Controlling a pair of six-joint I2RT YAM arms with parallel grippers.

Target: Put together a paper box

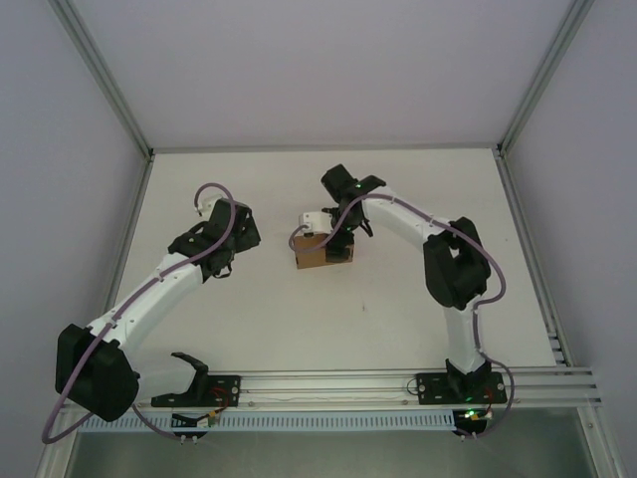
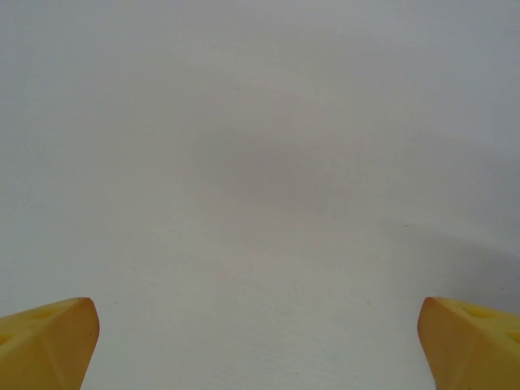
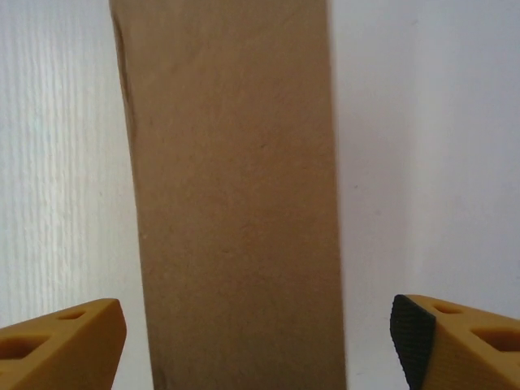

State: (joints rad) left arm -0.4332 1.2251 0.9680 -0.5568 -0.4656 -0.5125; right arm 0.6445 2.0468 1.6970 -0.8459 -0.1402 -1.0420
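Observation:
The paper box point(image 1: 317, 257) is a small brown cardboard box sitting on the white table near the middle. In the right wrist view its plain brown face point(image 3: 236, 162) runs straight up between my fingers. My right gripper point(image 1: 340, 239) hangs directly over the box. Its jaws point(image 3: 256, 333) are open, with a strip of table showing between the box and each yellow finger point(image 3: 73, 341). My left gripper point(image 1: 227, 239) is to the left of the box and apart from it. It is open point(image 2: 258, 329) over bare table, with nothing between its fingertips point(image 2: 49, 341).
Aluminium frame posts point(image 1: 129, 110) rise at the back corners and grey walls close in the sides. A metal rail point(image 1: 348, 383) carrying both arm bases runs along the near edge. The table point(image 1: 398, 309) is bare white around the box.

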